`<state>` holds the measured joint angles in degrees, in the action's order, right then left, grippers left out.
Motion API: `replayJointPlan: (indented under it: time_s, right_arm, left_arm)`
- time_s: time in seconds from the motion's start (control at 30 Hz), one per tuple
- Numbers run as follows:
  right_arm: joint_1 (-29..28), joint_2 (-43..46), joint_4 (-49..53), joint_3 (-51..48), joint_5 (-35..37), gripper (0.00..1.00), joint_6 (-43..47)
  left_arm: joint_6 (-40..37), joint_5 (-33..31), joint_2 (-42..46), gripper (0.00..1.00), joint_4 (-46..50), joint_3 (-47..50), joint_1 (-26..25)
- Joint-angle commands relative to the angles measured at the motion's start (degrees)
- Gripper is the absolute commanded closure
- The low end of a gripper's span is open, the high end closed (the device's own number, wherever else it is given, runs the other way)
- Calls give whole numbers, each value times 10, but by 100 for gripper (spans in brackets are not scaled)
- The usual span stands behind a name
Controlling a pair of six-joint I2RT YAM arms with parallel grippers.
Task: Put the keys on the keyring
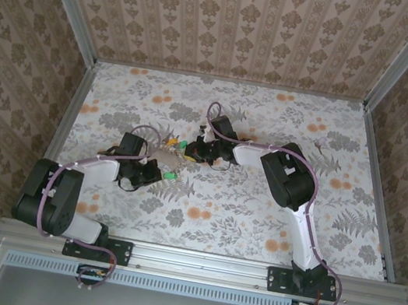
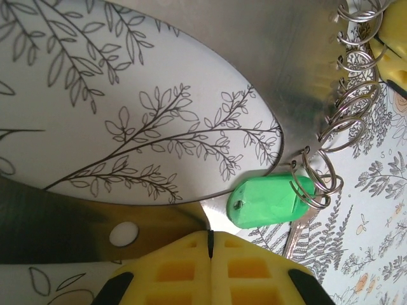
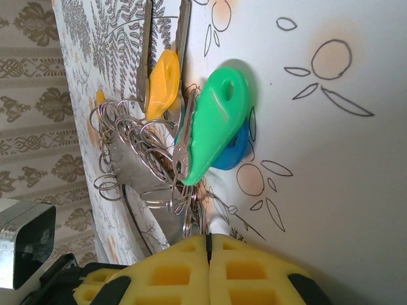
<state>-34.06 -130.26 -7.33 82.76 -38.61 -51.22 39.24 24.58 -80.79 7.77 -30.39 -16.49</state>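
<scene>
Two grippers work close together near the middle of the flowered table (image 1: 256,217), the left gripper (image 2: 210,248) at about 7 o'clock from the right gripper (image 3: 208,249) in the overhead view. Both pairs of yellow pads are pressed flat together. The right pair appears to pinch the keyring (image 3: 137,159), a tangled bunch of silver split rings running down to the pads' seam. What the left pair grips, if anything, cannot be told, though a flat brass strip (image 2: 76,238) with a hole lies at 9 o'clock of its tips. Keys hang on the rings: a green key (image 3: 213,121), a blue key (image 3: 236,155) at 5 o'clock behind it, and a yellow key (image 3: 162,82) at 11 o'clock. From the left wrist, a green-headed key (image 2: 270,200) sits at 1 o'clock of the tips, threaded on the end of the ring chain. Threading looks well under way. The next move likely calls for one gripper to steady a ring while the other works a key's hole onto its split end, a fine alignment among rings that tangle easily.
</scene>
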Motion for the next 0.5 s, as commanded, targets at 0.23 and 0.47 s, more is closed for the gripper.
replayJointPlan:
  time_s: [0.23, 0.47]
  right_arm:
    - [-21, -2, 65, 8, 10, 90, 30]
    - [-25, -5, 66, 16, 5, 85, 30]
  left_arm:
    - [9, -1, -28, 98, -7, -5, -9]
    - [10, 1, -38, 98, -10, -7, -13]
